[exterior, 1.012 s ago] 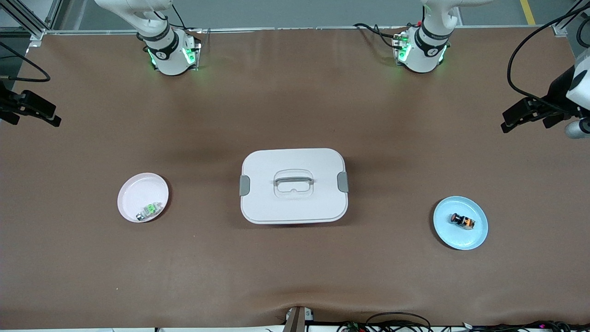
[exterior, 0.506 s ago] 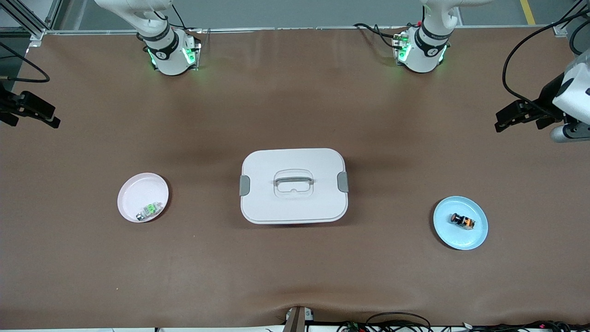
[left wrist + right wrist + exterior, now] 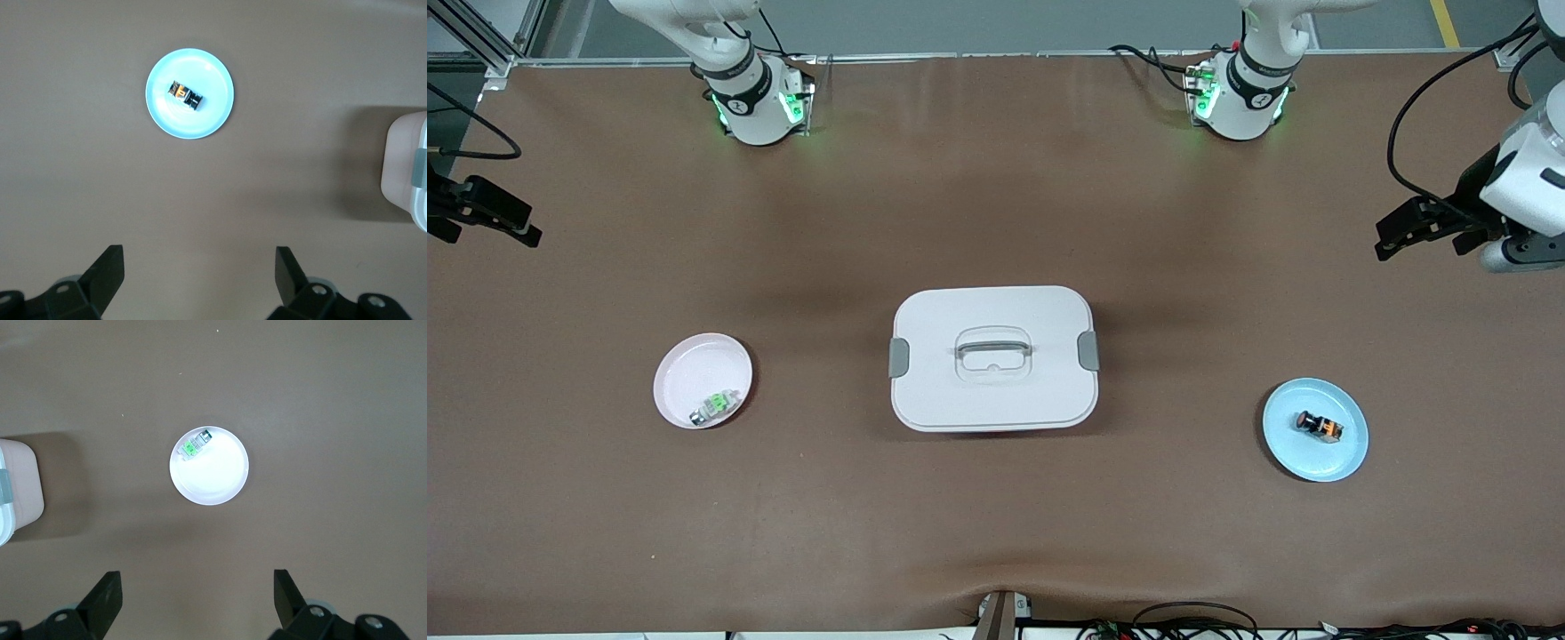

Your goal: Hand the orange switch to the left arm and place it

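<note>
The orange switch lies on a round blue plate toward the left arm's end of the table. In the left wrist view the switch shows on the same plate. The white box with grey clips stands in the middle of the table. My left gripper hangs open and empty over bare table near that end's edge; its own view shows its fingers wide apart. My right gripper hangs open and empty at the right arm's end, also shown in its own view.
A pink plate with a small green-and-silver part sits toward the right arm's end; it also shows in the right wrist view. A corner of the box shows in each wrist view. Cables run along the table edges.
My left gripper has drifted a little inward over the table, toward the box. The right gripper has barely moved. The switch, plates and box are where they were.
</note>
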Controlling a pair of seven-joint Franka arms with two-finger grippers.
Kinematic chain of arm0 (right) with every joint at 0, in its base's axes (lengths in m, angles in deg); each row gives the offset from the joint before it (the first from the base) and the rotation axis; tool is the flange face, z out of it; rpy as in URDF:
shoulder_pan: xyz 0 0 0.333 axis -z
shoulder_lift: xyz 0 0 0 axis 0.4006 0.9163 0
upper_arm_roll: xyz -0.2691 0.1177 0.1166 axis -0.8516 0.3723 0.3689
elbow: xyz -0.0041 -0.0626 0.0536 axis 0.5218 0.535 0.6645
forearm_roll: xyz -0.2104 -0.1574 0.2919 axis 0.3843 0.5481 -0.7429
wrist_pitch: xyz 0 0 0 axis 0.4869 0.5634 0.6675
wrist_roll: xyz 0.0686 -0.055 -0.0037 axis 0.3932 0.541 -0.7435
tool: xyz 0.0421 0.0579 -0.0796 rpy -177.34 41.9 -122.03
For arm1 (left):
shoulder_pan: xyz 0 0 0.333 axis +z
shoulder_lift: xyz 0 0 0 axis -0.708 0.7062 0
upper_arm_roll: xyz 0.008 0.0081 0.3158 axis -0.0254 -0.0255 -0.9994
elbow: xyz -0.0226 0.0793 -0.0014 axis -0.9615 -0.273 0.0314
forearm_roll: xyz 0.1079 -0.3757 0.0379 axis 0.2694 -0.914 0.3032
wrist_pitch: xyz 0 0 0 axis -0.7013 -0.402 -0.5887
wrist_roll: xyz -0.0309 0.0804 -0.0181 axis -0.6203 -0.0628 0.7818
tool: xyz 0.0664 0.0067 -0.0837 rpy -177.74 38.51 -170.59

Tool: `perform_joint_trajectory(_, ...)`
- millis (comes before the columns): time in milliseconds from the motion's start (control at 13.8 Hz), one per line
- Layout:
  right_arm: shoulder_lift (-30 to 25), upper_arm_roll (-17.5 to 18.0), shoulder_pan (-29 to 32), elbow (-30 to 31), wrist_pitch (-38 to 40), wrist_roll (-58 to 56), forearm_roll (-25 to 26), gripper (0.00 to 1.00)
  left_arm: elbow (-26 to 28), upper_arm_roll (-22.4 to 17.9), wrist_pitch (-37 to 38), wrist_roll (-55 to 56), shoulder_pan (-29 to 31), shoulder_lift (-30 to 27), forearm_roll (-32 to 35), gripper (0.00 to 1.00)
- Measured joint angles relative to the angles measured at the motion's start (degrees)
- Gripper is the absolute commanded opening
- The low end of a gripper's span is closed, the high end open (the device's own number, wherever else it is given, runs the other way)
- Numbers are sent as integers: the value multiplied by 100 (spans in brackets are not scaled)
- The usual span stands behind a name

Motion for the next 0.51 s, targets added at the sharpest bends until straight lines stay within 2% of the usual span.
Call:
perform_joint_trajectory(217, 0, 0, 0, 0, 1, 0, 0, 100, -236, -4, 141, -66, 17, 256, 0, 100)
perform_joint_trajectory(506, 0, 0, 0, 0, 1, 0, 0, 100, -287, -8, 165, -238, 36, 310, 0, 100)
